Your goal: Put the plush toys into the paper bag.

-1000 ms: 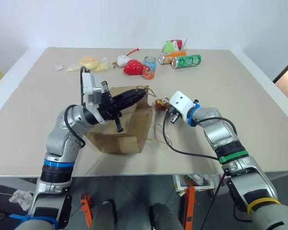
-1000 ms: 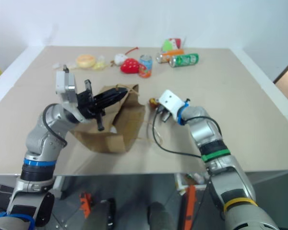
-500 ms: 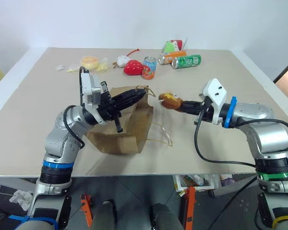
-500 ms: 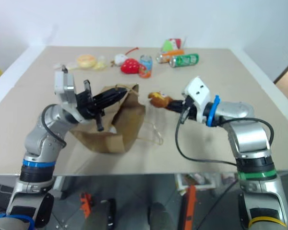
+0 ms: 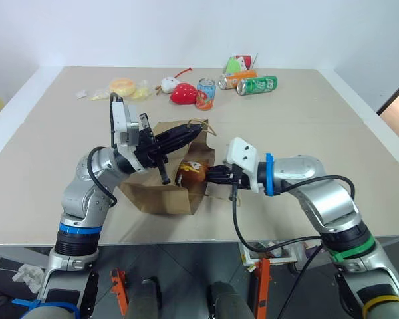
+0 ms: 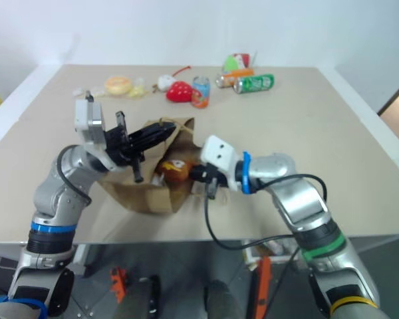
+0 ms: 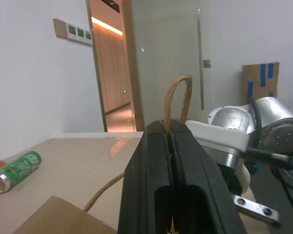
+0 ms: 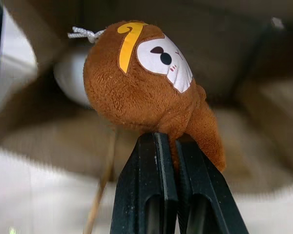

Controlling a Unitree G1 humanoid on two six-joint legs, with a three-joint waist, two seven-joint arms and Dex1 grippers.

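paper bag interior (mostly hidden), distant can labels unreadable

Bright, even overhead light, soft shadows on table. Left eye view sharp, right eye view soft. Right wrist view: bag behind toy blurred.

No readable text anywhere. Cans at table's far edge, green, orange, blue/red: printed labels, prob. brand marks, too small to read. Brown plush: face patch only, no lettering.
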